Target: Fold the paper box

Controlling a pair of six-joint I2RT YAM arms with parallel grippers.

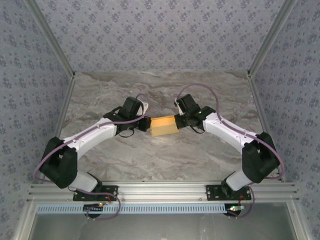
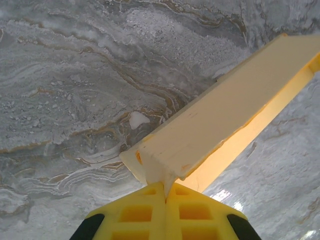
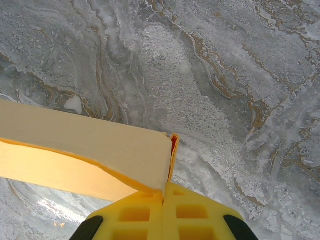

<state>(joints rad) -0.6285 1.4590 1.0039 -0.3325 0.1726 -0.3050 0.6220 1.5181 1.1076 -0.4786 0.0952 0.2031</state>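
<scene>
The paper box (image 1: 164, 126), yellow-orange thin cardboard, hangs over the middle of the marble table between my two grippers. My left gripper (image 1: 145, 124) is shut on its left end; in the left wrist view the yellow fingers (image 2: 135, 212) pinch a cardboard flap of the paper box (image 2: 220, 120), which stretches up to the right. My right gripper (image 1: 181, 120) is shut on its right end; in the right wrist view the fingers (image 3: 197, 212) clamp an edge of the paper box (image 3: 85, 145), which runs off to the left.
The marble table (image 1: 160, 160) is fenced by patterned walls and metal corner posts (image 1: 64, 100). An aluminium rail (image 1: 160, 190) runs along the near edge, where both arm bases are bolted.
</scene>
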